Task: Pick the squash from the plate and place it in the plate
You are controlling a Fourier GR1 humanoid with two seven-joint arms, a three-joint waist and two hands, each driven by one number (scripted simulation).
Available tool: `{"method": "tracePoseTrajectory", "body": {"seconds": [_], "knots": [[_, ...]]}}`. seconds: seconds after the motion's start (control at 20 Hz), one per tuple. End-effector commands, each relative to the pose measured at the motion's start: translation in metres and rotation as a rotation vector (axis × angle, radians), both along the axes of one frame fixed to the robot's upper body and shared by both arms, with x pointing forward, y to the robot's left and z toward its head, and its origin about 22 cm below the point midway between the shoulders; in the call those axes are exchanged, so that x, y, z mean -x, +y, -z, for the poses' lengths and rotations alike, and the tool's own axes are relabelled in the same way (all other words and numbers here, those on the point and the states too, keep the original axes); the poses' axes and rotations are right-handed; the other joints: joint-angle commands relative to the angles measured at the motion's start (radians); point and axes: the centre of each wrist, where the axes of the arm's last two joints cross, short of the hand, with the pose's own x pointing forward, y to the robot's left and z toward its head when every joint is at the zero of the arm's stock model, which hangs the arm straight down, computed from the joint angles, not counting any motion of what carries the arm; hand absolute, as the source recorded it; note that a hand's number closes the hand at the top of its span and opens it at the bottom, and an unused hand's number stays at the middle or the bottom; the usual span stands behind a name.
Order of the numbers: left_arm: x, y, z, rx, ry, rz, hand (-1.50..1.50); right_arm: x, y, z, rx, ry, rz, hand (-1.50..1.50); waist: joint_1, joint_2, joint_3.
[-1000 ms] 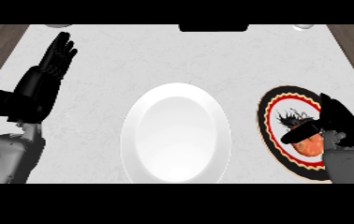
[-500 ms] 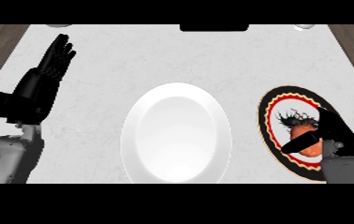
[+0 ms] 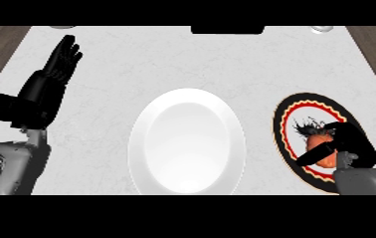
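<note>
An orange squash (image 3: 320,143) lies on the black plate with a red and white patterned rim (image 3: 294,105) at the right of the counter. My right hand (image 3: 349,143) sits over that plate with its thumb and fingers curled round the squash, hiding much of it. A plain white plate (image 3: 186,140) stands in the middle with nothing on it. My left hand (image 3: 50,80) rests open at the left, fingers up.
A dark rectangular object (image 3: 227,30) lies at the counter's far edge in the middle. Small pale round things show at the far left (image 3: 63,28) and far right (image 3: 321,29). The wooden floor shows past the counter's corners.
My right hand has drawn down and back toward the lower right of the patterned plate, closing round the squash. The left hand has not moved.
</note>
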Motion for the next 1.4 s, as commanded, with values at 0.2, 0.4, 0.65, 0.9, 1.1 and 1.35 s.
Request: {"method": "tracePoseTrajectory", "body": {"seconds": [0.2,0.4,0.65,0.9,1.1,1.35], "knots": [[0.012,0.008,0.006,-0.008,0.025,-0.045,0.00,0.086,0.036,0.029,0.135,0.002,0.072,1.50,-0.074,-0.019,0.004],[0.017,0.032,0.008,-0.012,0.048,-0.125,0.00,0.138,0.051,0.042,0.138,0.048,0.066,1.50,-0.140,-0.039,-0.001],[0.021,0.041,-0.001,-0.005,0.036,-0.146,0.00,0.190,0.063,0.018,0.301,-0.043,0.023,1.50,-0.142,-0.040,-0.002],[0.029,0.036,0.010,-0.011,0.050,-0.122,0.00,0.216,0.100,-0.031,0.285,-0.232,0.014,1.50,-0.119,-0.034,-0.001],[0.026,0.031,0.002,-0.010,0.054,-0.102,0.00,0.226,0.119,-0.066,0.312,-0.438,-0.072,1.50,-0.105,-0.037,0.000],[0.020,0.026,-0.002,-0.017,0.029,-0.078,0.00,0.229,0.150,-0.103,0.235,-0.721,-0.135,1.50,-0.083,-0.025,0.000]]}}
